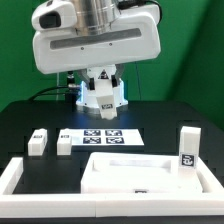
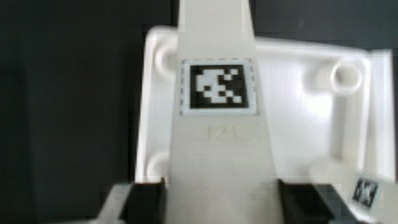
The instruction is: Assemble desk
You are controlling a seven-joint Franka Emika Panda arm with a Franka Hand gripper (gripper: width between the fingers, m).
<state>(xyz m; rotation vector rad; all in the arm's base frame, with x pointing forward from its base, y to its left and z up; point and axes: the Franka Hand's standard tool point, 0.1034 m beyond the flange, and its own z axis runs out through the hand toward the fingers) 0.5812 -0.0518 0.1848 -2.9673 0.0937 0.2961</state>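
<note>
Pincer (image 1: 103, 100) hangs at twelve o'clock of the exterior view, over the black tabletop (image 1: 160, 122). It is pinching a white block leg (image 2: 217, 135) between its dark fingers (image 2: 146, 205). The leg's long flat face is turned to your wrist camera, with a square black-and-white tag on it. Its edges are straight and the plastic is matte.

Behind that leg in the wrist view you get the desk panel (image 2: 329, 115). It is white, with a rounded corner, a raised lip and a round socket (image 2: 338, 73) moulded in. The leg covers a strip of the panel from that camera.

Around, exterior view:
- The desk panel (image 1: 125, 172) lies flat at five to six o'clock, a shallow tray shape.
- The marker board (image 1: 103, 135) sits at centre, a thin sheet lying flat.
- Two legs (image 1: 38, 142) (image 1: 65, 144) lie flat at nine o'clock from the board, side by side but apart, each tagged.
- An upright leg (image 1: 188, 148) stands at three o'clock, by the panel's near right corner. You can't tell whether it is seated in the panel or only beside it.
- The border rail (image 1: 20, 175), low, white and angular, runs from eight o'clock along the near edge, between the camera and the panel.
</note>
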